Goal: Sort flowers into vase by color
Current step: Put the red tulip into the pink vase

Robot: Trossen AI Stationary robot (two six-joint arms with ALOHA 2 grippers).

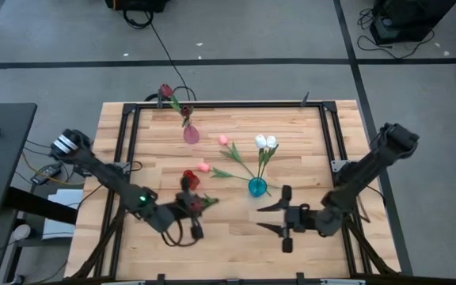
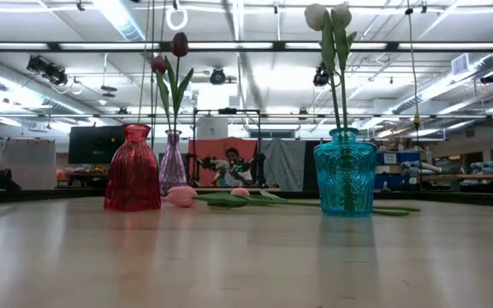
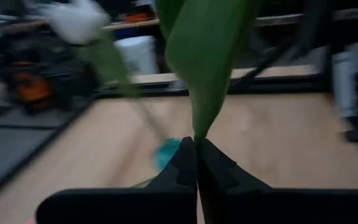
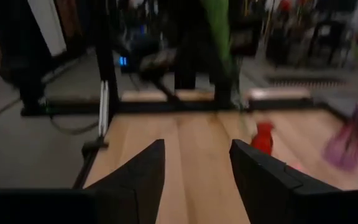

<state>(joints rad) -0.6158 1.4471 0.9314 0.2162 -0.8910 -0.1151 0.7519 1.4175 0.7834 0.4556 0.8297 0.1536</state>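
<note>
Left gripper: we saw it at about 7 o'clock on the table, beside the red vase, jaws pinched tight on a green-stemmed flower.
Right gripper: we found it at 5 o'clock, fingers partly open, holding nothing.
Blue vase: near centre, we counted two white tulips standing in it.
Pink-purple vase: at 11 o'clock, holding dark maroon tulips.
Pink tulips: we saw two lying flat on the wood between the vases.
</note>
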